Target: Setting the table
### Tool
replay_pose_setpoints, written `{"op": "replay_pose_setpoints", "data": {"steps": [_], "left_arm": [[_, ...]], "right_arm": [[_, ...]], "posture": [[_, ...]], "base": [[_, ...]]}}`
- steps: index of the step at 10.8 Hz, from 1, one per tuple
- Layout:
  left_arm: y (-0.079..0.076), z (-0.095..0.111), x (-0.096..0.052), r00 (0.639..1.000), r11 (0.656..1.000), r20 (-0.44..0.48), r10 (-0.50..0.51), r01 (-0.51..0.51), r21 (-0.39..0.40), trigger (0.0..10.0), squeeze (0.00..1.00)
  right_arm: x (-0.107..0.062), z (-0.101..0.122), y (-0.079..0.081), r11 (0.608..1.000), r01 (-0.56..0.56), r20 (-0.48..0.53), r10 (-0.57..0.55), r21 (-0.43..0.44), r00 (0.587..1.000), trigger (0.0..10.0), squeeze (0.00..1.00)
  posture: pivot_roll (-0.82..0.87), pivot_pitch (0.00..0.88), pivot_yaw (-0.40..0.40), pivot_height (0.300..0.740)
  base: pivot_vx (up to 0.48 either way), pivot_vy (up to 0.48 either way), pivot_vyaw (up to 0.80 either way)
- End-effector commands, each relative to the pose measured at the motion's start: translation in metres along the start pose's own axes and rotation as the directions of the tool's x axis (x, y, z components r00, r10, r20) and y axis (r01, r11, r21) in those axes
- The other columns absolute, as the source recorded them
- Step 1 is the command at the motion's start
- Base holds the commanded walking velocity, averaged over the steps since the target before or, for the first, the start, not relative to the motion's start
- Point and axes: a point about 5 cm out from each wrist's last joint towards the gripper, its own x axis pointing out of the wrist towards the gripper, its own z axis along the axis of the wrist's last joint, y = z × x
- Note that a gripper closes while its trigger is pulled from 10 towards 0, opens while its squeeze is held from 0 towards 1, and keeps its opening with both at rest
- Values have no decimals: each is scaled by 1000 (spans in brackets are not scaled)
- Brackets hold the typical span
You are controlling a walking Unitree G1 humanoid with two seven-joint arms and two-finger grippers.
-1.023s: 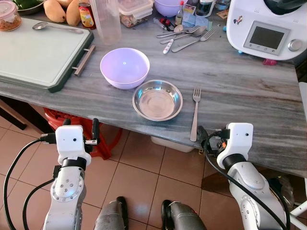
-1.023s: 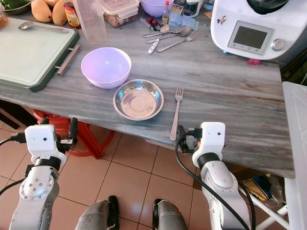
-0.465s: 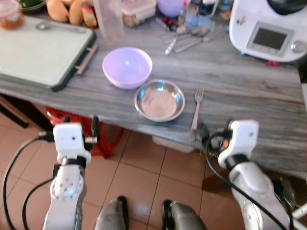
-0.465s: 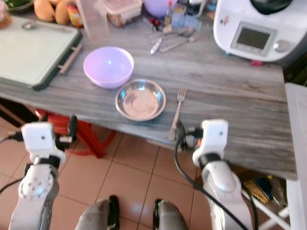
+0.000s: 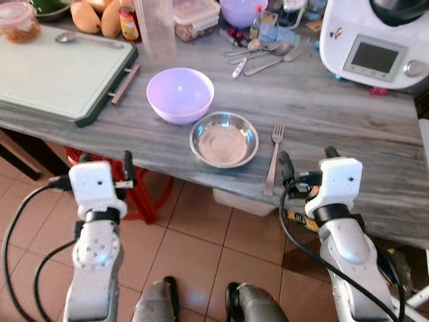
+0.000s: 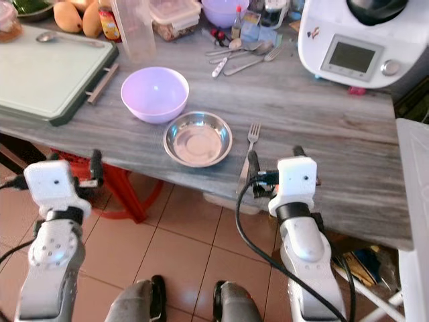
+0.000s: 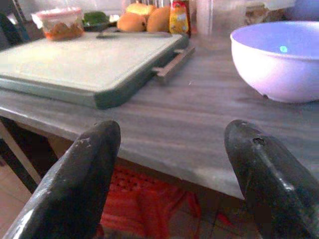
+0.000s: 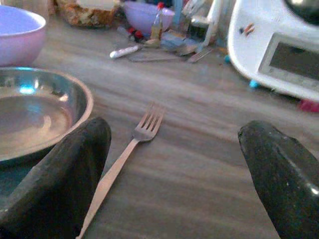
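Grey wood-grain counter (image 5: 335,121) seen from above. Steel bowl (image 5: 224,139) set near the front edge, with the fork (image 5: 273,158) just beside it on the right, tines pointing away from the robot, handle reaching the counter edge. Lilac bowl (image 5: 179,94) placed just behind the steel bowl, to its left. Green board (image 5: 53,74) at far left; loose cutlery (image 5: 258,55) and a white appliance (image 5: 372,40) at the back.

Right end effector (image 5: 307,164) held at the front edge, just right of the fork handle; fingers (image 8: 60,174) spread wide, nothing gripped. Left end effector (image 5: 105,165) held just in front of the counter edge, over the tiled floor (image 5: 194,248); fingers (image 7: 75,169) spread, nothing gripped
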Motion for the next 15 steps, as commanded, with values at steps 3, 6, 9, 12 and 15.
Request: {"op": "replay_pose_setpoints", "data": {"steps": [3,6,9,12,15], "left_arm": [[-6,1,8,1000,1000,14,14,-14,-9,10000,0],[-9,-9,12,1000,1000,5,23,-23,-4,10000,0],[-4,-21,16,999,999,-5,44,-44,14,10000,0],[-5,-39,14,997,999,-59,48,-47,14,10000,0],[-11,-45,11,998,1000,-69,14,-12,20,10000,0]], "right_arm": [[10,2,-2,999,12,56,-10,-35,998,10000,0],[20,-10,-3,997,30,63,-25,-76,998,10000,0],[26,-19,-4,995,51,69,-45,-89,997,10000,0],[30,-28,-4,993,71,74,-64,-96,995,10000,0],[25,-34,-2,994,75,63,-70,-79,996,10000,0]], "posture": [[3,123,-50,740],[5,59,-51,740],[10,0,-41,740],[9,0,-20,740],[6,0,-10,740]], "base": [[-285,0,0],[-296,0,0],[-298,0,0],[-308,0,0],[-311,0,-152]]}}
